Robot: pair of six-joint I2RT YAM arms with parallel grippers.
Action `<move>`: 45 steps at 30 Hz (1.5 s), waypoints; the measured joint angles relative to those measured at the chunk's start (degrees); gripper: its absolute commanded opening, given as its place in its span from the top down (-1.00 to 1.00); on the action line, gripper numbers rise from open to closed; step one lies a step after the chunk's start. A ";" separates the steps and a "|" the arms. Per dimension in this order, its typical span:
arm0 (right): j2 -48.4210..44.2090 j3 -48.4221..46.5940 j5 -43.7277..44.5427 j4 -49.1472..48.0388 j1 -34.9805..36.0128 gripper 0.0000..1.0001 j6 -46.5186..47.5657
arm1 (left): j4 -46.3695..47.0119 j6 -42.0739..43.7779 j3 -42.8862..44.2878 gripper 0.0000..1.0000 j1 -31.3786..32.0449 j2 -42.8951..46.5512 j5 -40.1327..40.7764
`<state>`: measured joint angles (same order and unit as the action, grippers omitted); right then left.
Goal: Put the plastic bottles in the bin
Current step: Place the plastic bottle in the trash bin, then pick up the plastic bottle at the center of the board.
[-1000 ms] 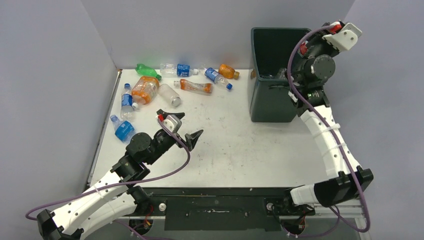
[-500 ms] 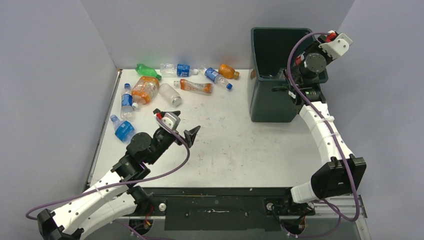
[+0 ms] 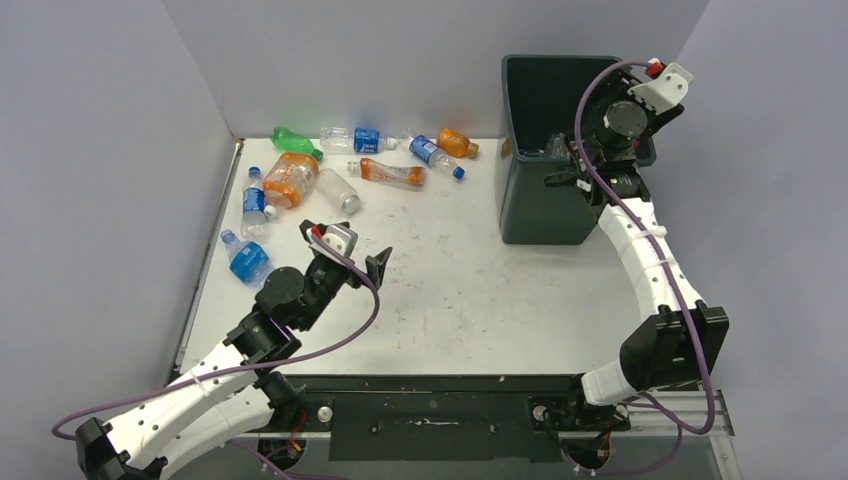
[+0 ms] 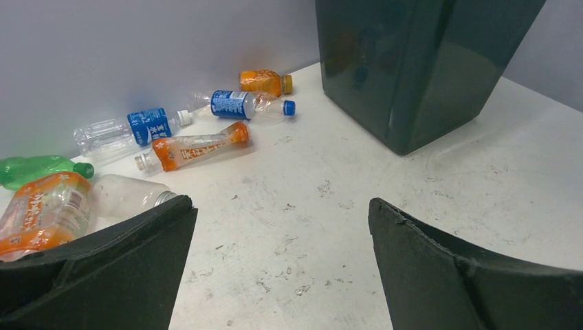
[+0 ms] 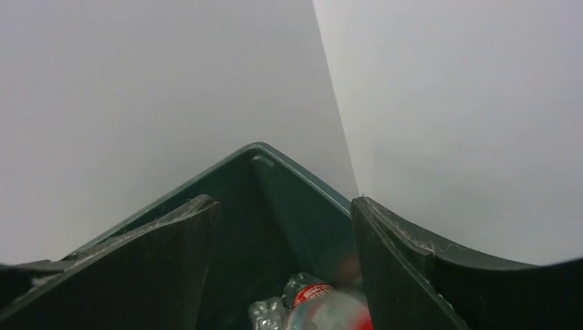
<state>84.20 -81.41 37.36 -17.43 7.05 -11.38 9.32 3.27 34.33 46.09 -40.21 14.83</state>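
Several plastic bottles lie at the table's back left: a green one [image 3: 295,140], a clear one with a blue label [image 3: 352,139], a crushed orange-labelled one [image 3: 390,172] and a fat orange one [image 3: 290,180]. My left gripper [image 3: 345,247] hovers open and empty over the table in front of them, its fingers framing bare tabletop in the left wrist view [image 4: 282,206]. The dark green bin [image 3: 540,205] stands at the back right. My right gripper [image 5: 284,201] is open over its mouth. Below its jaws a blurred red-labelled bottle [image 5: 323,306] is inside the bin, free of the fingers.
Two blue bottles [image 3: 250,205] [image 3: 245,260] lie by the left wall. Grey walls close the back and both sides. The bin's corner [image 4: 412,75] stands ahead and to the right of my left gripper.
My right gripper swung left over the bin and opened; the red-labelled bottle has left its jaws and drops inside. My left gripper drifted slightly left, still open.
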 measured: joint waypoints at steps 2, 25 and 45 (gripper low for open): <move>0.00 -1.22 -0.83 1.25 0.00 -0.55 -0.79 | 0.02 0.24 -0.04 -0.92 0.00 0.13 0.66; -21.53 10.03 -28.83 3.34 31.41 -0.72 -6.88 | -0.52 -1.62 -0.28 -0.92 -0.63 -2.56 20.26; -15.32 46.86 -38.91 -6.69 36.94 -0.71 -15.96 | -14.82 -36.46 19.12 -0.93 -24.90 -37.99 11.89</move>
<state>68.88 -34.54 -1.54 -24.12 43.99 -27.33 -5.50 -33.19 53.45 21.19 -78.19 26.72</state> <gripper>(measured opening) 0.859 0.962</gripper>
